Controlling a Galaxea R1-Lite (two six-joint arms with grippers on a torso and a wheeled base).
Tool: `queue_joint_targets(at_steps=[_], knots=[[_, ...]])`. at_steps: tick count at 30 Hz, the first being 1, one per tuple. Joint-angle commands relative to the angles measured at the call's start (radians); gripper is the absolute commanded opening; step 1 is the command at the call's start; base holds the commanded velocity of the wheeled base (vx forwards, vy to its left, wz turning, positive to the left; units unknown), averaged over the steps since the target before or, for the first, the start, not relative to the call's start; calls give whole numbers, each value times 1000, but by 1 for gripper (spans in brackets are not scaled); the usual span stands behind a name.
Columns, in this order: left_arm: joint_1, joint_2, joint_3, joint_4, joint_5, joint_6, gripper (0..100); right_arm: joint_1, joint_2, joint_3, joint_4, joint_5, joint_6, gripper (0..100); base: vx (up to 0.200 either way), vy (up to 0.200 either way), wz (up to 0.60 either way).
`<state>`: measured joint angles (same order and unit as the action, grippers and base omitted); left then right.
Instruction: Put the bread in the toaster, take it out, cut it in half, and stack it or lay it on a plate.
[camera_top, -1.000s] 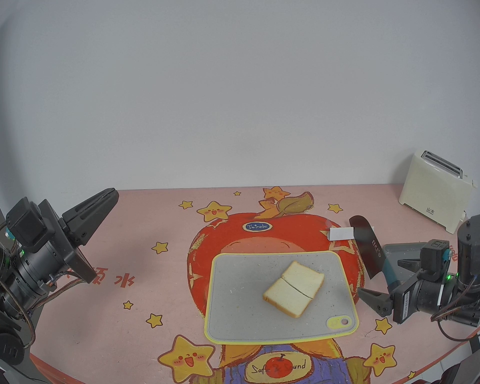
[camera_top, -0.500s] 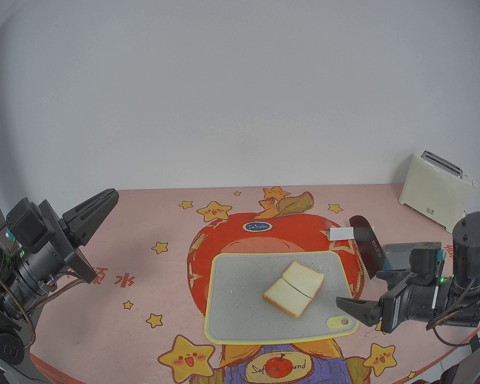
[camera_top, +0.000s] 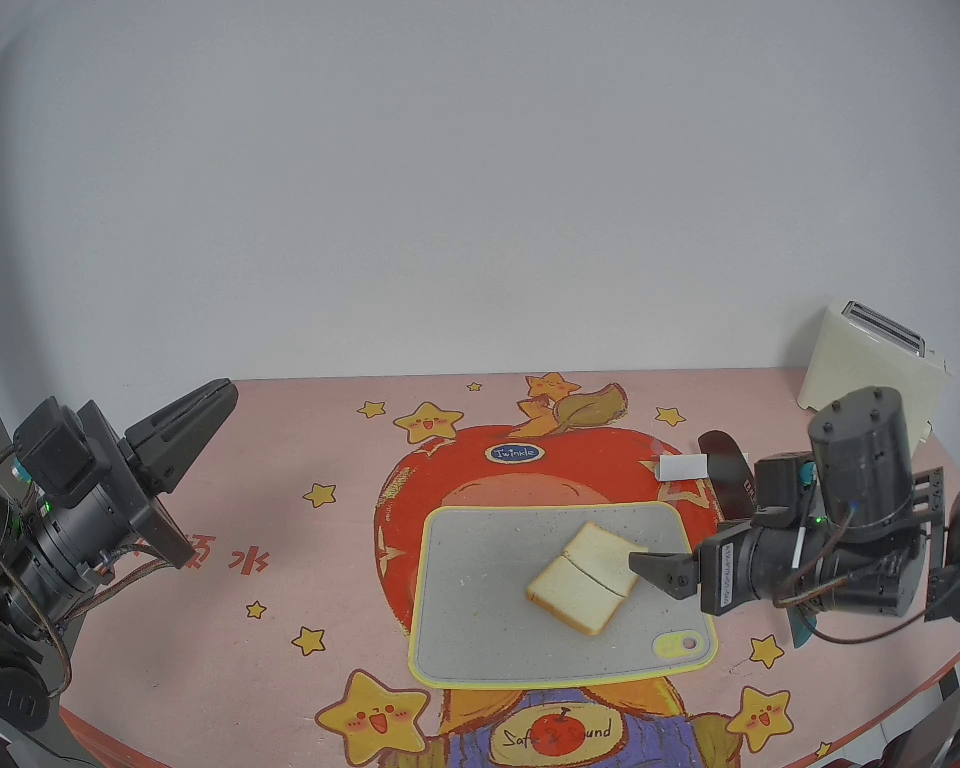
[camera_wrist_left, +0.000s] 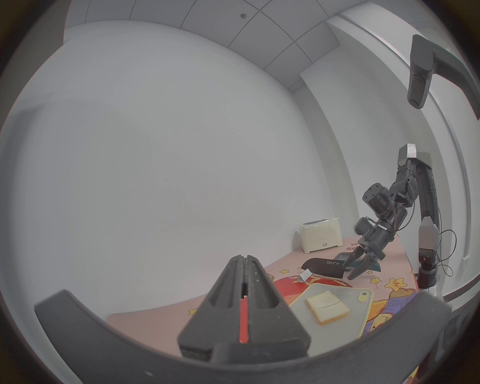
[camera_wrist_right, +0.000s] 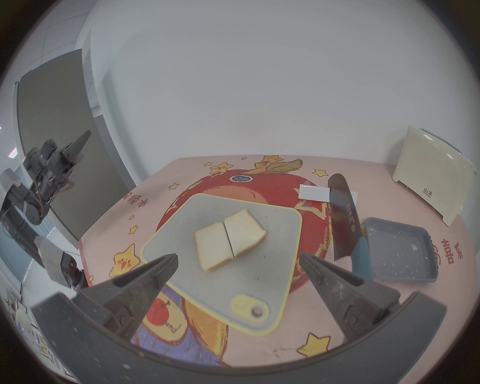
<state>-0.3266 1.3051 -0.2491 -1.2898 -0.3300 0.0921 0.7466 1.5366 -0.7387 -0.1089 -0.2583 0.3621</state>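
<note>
Facing the cut bread (camera_top: 590, 578) on the cutting board (camera_top: 480, 590) with my right gripper (camera_wrist_right: 237, 259) spread wide, I see knife (camera_wrist_right: 345, 215), grey tray (camera_wrist_right: 400, 250) and toaster (camera_top: 870, 380) right of the board, left gripper (camera_wrist_left: 244, 265) closed.

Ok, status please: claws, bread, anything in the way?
Right claw open, near the bread. Left claw shut, far aside. Bread cut in two, on the board. Knife beside the tray, not blocking.
</note>
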Motion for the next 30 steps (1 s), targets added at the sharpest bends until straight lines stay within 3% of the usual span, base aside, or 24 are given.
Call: queue_joint_targets(at_steps=[1,2,3,6,17,22,30], knots=[[0,19,11,0,0,9,0,-53,129,-65,8,-4,-34,100,0,0,0],[0,19,11,0,0,9,0,-55,131,-67,8,-6,-37,100,0,0,0],[0,19,11,0,0,12,0,-66,157,-91,9,-15,-81,100,0,0,0],[0,19,10,0,0,11,0,-72,191,-131,8,-25,-123,100,0,0,0],[0,22,11,0,0,11,0,-72,227,-107,17,-50,-143,100,0,0,0],[0,20,11,0,0,11,0,-62,229,-91,17,-96,-144,100,0,0,0],[0,22,11,0,0,11,0,-58,231,-90,3,-98,-143,100,0,0,0]])
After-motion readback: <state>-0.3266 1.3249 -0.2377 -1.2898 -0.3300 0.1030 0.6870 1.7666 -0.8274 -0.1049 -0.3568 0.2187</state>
